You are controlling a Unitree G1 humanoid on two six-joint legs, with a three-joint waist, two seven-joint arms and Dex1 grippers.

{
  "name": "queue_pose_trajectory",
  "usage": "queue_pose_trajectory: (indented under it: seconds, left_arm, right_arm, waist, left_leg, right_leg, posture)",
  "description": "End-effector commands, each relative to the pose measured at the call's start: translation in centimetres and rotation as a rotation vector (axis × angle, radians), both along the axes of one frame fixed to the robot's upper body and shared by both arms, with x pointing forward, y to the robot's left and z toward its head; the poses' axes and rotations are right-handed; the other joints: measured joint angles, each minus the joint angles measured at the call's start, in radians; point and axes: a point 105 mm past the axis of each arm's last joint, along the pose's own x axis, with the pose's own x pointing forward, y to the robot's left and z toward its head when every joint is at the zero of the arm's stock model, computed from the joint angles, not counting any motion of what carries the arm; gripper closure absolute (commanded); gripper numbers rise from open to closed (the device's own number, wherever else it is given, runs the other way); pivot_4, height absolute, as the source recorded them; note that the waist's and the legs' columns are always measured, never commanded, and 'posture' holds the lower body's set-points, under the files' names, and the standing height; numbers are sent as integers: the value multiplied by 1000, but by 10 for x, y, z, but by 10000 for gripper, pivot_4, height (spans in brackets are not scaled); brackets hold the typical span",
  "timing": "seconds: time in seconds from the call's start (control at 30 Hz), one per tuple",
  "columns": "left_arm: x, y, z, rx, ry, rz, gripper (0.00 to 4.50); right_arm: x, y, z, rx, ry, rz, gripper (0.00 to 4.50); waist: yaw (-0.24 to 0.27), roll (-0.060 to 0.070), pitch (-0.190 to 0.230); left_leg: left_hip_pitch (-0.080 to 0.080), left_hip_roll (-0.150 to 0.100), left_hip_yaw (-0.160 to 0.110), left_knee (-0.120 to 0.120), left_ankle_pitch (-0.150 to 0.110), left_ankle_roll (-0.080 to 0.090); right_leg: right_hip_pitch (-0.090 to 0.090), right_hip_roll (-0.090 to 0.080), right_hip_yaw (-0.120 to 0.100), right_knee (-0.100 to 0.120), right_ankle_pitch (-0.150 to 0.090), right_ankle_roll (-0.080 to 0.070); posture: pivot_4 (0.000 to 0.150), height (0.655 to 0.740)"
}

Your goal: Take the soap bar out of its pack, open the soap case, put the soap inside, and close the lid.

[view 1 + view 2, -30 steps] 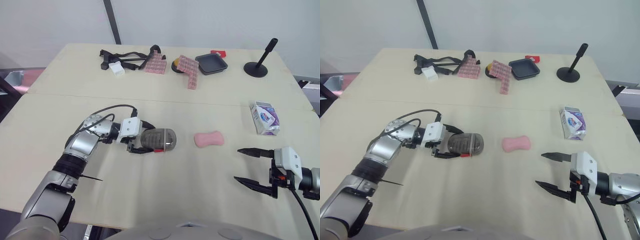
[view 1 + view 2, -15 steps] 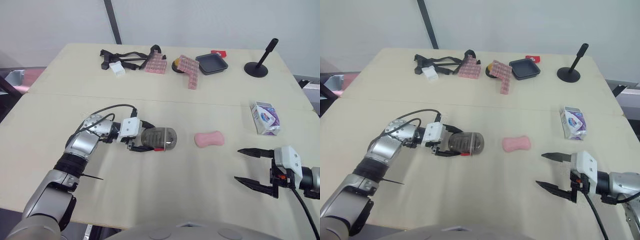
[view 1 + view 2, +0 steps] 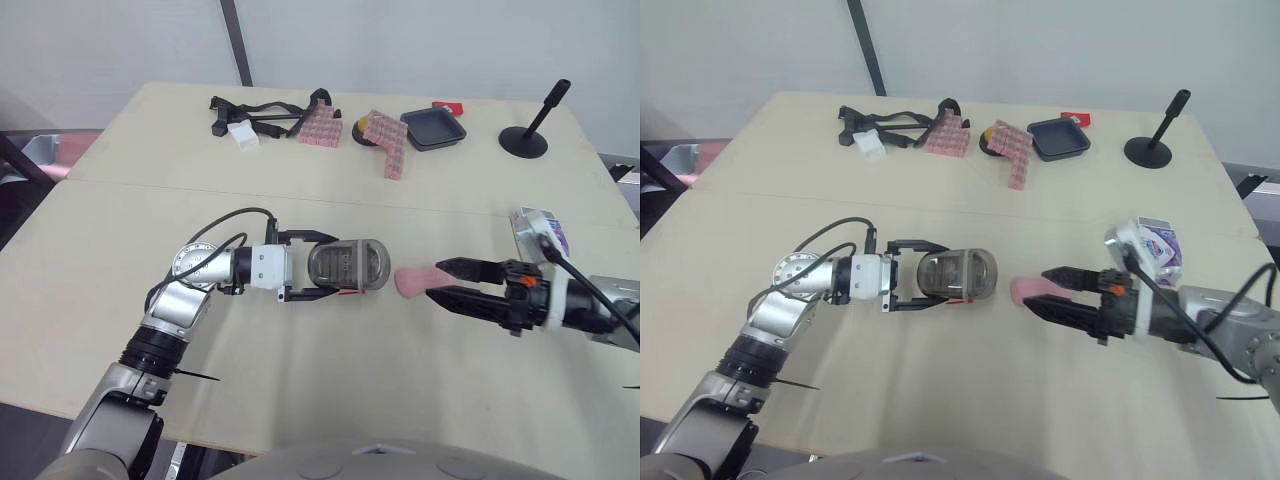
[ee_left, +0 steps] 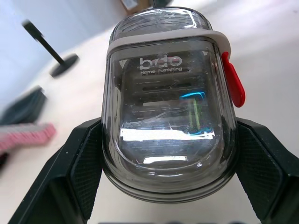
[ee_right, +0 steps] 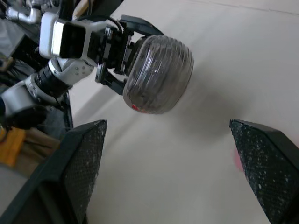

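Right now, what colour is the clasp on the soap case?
Red: the clasp on the soap case, clearest in the left wrist view.

Light: bright, even, soft shadows.
Glare: streaks on the soap case [image 4: 170, 70] in the left end effector [image 4: 168, 128].
Blur: background beyond it.

Head stereo pair: set high, facing forward and down over the table [image 3: 300, 370], soap case [image 3: 345, 268] near mid-frame. Left wrist: pressed close to the soap case, looking along it. Right wrist: farther off, low, facing the soap case. Common to all: soap case.
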Motion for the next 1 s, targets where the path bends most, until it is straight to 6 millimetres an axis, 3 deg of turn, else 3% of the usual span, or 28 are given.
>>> queue_pose_trajectory:
  seconds: [0.03,0.23,0.7,0.8,0.97,1.0]
  left_arm:
    - [-6,-7,15,-40,-114,-12,10431]
    - [-10,-12,17,-58,-160,-26,10431]
    - [-13,-12,14,-62,-136,-40,10431]
    - [-14,-13,14,-62,-135,-42,10424]
    - [-14,-14,14,-64,-135,-42,10424]
    - [-14,-14,14,-64,-135,-41,10424]
  right_arm:
    - [4,11,12,83,88,-24,0]
    - [10,24,11,98,144,-26,0]
    - [15,29,5,76,171,-40,0]
    - [14,30,5,79,172,-30,7136]
    - [12,30,1,70,190,-24,23838]
    - [12,30,0,70,194,-24,25033]
  waist:
    - [0,0,0]
    - [0,0,0]
    - [-2,0,0]
    - [-1,0,0]
    - [-2,-1,0]
    - [-2,-1,0]
  left_leg:
    - [0,0,0,0,0,0]
    - [-4,0,0,0,3,-6]
    - [-6,-1,0,-1,3,-12]
    - [-6,-1,0,-1,3,-13]
    - [-6,-1,0,-1,3,-13]
    - [-6,-1,0,-1,3,-14]
  right_leg:
    - [0,0,0,0,0,0]
    - [0,0,0,-1,3,5]
    - [0,1,0,-1,3,7]
    - [0,1,0,-1,3,8]
    - [0,1,0,-1,3,8]
    - [1,2,0,-1,3,8]
  posture:
    - [1500,7398]
    - [1500,7398]
    - [1500,7398]
    - [1500,7398]
    - [1500,7398]
    - [1500,7398]
